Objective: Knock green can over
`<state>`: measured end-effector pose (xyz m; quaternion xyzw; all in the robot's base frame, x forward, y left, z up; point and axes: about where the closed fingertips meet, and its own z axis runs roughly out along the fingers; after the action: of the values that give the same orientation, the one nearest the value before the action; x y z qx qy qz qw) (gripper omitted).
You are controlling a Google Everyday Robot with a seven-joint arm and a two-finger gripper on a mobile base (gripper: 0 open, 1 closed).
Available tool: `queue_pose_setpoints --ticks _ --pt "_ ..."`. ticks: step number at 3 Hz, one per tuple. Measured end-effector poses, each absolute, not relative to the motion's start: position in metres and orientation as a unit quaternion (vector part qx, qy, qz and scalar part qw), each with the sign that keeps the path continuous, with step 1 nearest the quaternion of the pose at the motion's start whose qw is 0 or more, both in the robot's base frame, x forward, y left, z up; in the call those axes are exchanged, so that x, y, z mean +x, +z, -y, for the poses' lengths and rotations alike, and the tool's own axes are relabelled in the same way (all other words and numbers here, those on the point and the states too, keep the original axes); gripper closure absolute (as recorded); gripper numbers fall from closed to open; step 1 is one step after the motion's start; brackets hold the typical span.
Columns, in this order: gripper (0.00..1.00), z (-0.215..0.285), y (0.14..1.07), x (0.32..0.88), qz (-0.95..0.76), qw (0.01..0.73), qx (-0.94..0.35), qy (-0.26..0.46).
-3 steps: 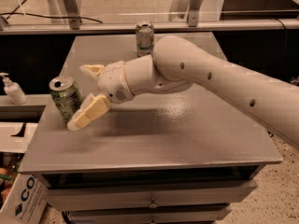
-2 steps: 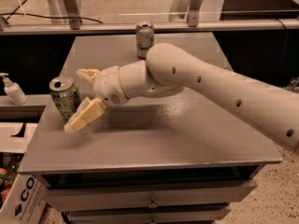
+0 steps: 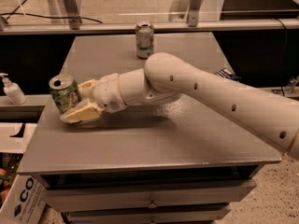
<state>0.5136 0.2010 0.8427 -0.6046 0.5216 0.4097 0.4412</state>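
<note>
Gripper (image 3: 74,101) spread wide, gripping nothing, right against green can (image 3: 64,93) near table (image 3: 163,139) left edge. We shove high, not low.

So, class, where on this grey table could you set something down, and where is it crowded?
Free: the front strip between the arm and the front edge of the table; the back corners either side of the white can. Crowded: the left edge, where the gripper, jaws open, is at the green can.

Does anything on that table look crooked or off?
The green can near the table's left edge stands upright, with the open pincer against it. The white can at the back stands upright.
</note>
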Motion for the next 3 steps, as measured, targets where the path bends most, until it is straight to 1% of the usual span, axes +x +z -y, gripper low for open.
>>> queue_pose_setpoints --ticks 2,3 --pt "0.87 -0.175 0.876 0.509 -0.534 0.462 -0.583 0.402" --pt "1.0 -0.163 0.913 0.515 -0.548 0.456 -0.605 0.354"
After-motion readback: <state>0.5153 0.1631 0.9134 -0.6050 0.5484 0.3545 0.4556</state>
